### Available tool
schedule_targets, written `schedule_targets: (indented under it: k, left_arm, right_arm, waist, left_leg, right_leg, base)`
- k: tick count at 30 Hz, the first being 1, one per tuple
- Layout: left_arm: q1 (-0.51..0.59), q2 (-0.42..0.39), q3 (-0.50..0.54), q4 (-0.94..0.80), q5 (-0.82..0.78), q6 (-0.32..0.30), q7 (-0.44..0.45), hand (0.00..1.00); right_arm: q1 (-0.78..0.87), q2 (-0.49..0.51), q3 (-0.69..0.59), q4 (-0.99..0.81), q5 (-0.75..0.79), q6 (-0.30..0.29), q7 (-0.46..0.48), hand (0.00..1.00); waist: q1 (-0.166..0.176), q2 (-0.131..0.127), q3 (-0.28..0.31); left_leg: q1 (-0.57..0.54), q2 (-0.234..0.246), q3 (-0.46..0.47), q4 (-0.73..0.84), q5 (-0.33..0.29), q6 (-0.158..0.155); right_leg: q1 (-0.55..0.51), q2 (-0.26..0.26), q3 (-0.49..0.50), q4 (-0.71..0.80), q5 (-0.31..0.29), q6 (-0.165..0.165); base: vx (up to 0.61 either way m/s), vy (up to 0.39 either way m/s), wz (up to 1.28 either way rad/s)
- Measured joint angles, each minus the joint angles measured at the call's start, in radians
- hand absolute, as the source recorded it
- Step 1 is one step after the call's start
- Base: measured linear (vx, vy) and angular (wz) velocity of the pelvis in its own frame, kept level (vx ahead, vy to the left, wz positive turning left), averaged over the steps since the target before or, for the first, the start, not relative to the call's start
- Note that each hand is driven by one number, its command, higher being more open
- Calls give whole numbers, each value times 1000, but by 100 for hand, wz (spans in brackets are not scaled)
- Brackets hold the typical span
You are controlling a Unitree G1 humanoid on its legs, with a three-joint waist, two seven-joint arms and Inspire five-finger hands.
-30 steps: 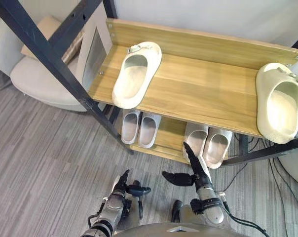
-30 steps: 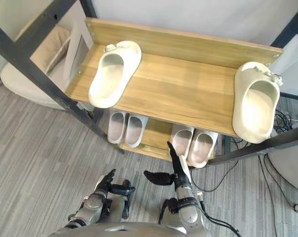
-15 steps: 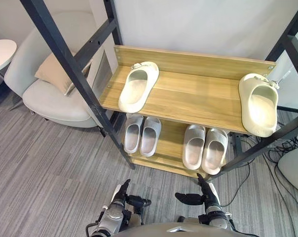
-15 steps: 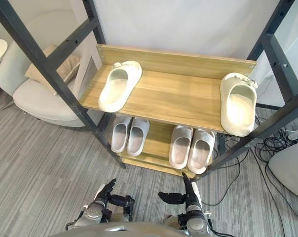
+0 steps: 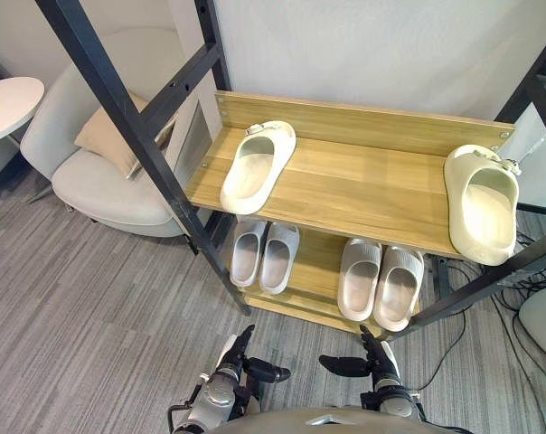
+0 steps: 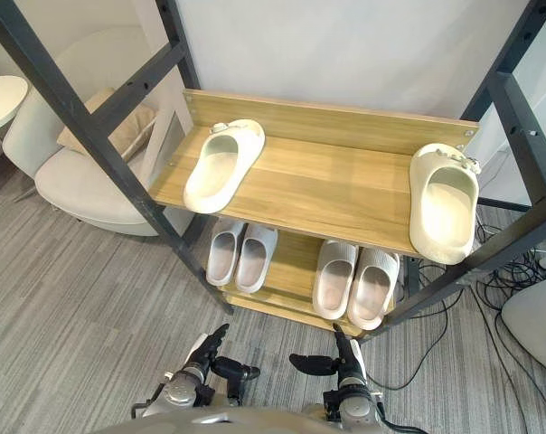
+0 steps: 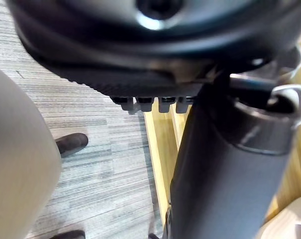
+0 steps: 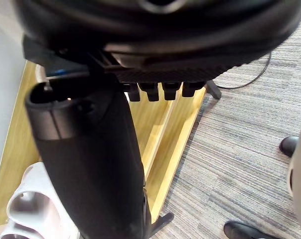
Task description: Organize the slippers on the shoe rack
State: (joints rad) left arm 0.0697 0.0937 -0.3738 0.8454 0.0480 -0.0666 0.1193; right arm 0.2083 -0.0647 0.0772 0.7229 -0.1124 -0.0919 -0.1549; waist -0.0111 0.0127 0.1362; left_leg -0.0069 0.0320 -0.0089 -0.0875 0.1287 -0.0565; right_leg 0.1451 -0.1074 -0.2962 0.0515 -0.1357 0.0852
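Cream slipper and its mate well apart on shoe rack top shelf, left hand and right hand low before the rack, fingers straight, empty, grey slippers on lower shelf.

The matte black left hand has slim fingers and a thicker thumb, on a silver-grey metal left forearm with dark wrist fittings. The black right hand matches it, with a pale strip along its side. Close up, the left thumb is a smooth dark grey cylinder with a glossy rim at its base. The left fingers show as a row of small square black blocks under a ribbed black band. The right thumb looks alike.
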Motion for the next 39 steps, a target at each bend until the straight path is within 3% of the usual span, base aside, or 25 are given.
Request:
schedule_targets:
  k: [10,13,18,28,39]
  left_arm:
    - [36,91,-249,-369,-107,-29,-111,100]
    - [24,119,-358,-479,-148,-54,-175,100]
    - [20,123,-439,-586,-245,-60,-239,100]
    - [-21,169,-401,-915,-431,-54,-219,100]
    - [-36,172,-365,-968,-455,-15,-70,100]
  right_arm:
    - [-20,-4,-20,50,39,-1,16,100]
    - [-23,-13,-20,58,44,-3,33,100]
    - [-35,-21,-18,80,44,-4,47,100]
    - [-42,-27,-1,98,43,-2,58,100]
    - [-96,-45,28,217,43,10,46,100]
  waist:
    - [0,2,-2]
    - [0,14,-11]
    - [-3,25,-19]
    - [1,23,-36]
    - [13,29,-72]
  left_leg:
    - [-1,2,-3,0,-2,-2]
    - [-2,0,-5,0,-3,-1]
    - [-1,0,-12,0,-3,-1]
    - [2,-1,-13,-1,-3,-1]
    - [4,-1,-21,0,-2,0]
  right_leg:
    - [0,2,-2,-2,-2,-3]
    - [3,1,-6,-5,-2,-3]
    - [10,3,-14,-9,-2,-3]
    - [15,2,-17,-8,-1,-5]
    - [19,3,-22,-4,1,-6]
  base:
    - [0,0,0]
    - [-1,3,2]
    - [-3,0,4]
    - [-1,0,0]
    - [0,0,1]
